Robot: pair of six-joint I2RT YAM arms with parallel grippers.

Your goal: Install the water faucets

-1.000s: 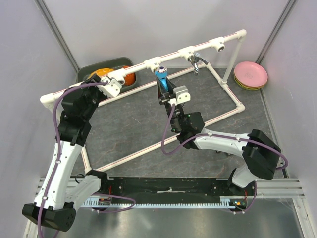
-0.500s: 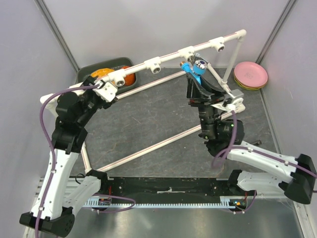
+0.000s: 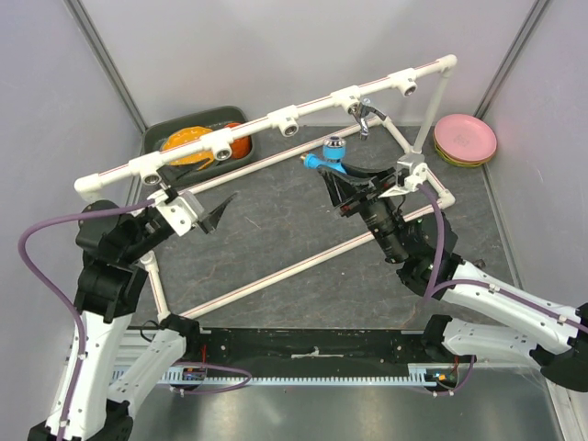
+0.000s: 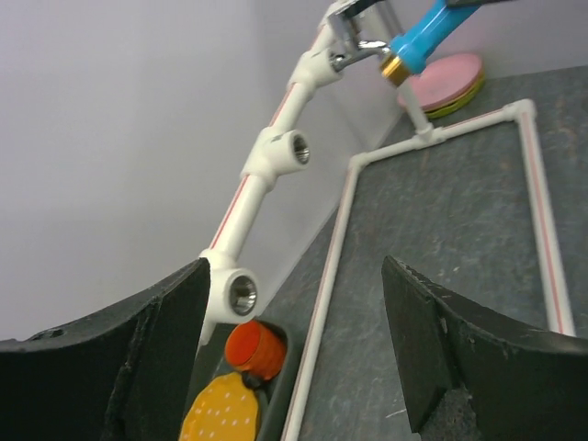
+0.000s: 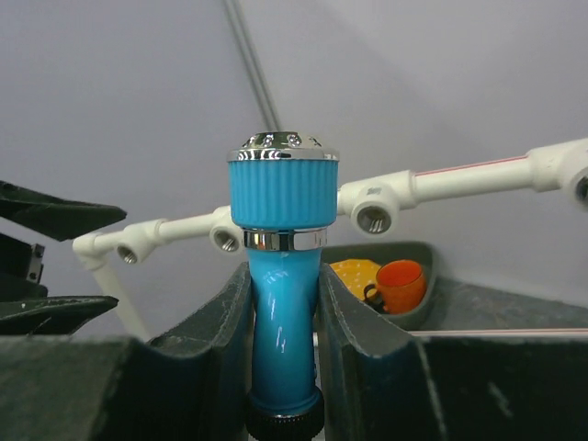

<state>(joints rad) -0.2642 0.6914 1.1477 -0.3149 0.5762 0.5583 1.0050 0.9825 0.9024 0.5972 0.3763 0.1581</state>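
My right gripper [image 3: 342, 179] is shut on the bright blue faucet [image 3: 323, 163] and holds it in the air in front of the white pipe rail [image 3: 257, 121]. In the right wrist view the blue faucet [image 5: 283, 303] stands upright between my pads, its ribbed knob [image 5: 283, 188] on top. The chrome faucet [image 3: 365, 115] sits in a tee socket on the rail. My left gripper [image 3: 219, 209] is open and empty below the rail's left part. In the left wrist view the blue faucet [image 4: 424, 35] and the chrome faucet [image 4: 354, 32] show at the top, and two open tee sockets [image 4: 287, 152] lie ahead.
A dark bin [image 3: 175, 130] at the back left holds an orange cup [image 4: 253, 347] and a yellow item [image 4: 220, 409]. Pink plates [image 3: 465, 138] are stacked at the back right. The pipe frame's floor pipes [image 3: 276, 274] cross the dark mat.
My right gripper carried the blue faucet right toward the chrome faucet, then back left and away from the rail, turning it. My left gripper drew back from the rail toward the near side.
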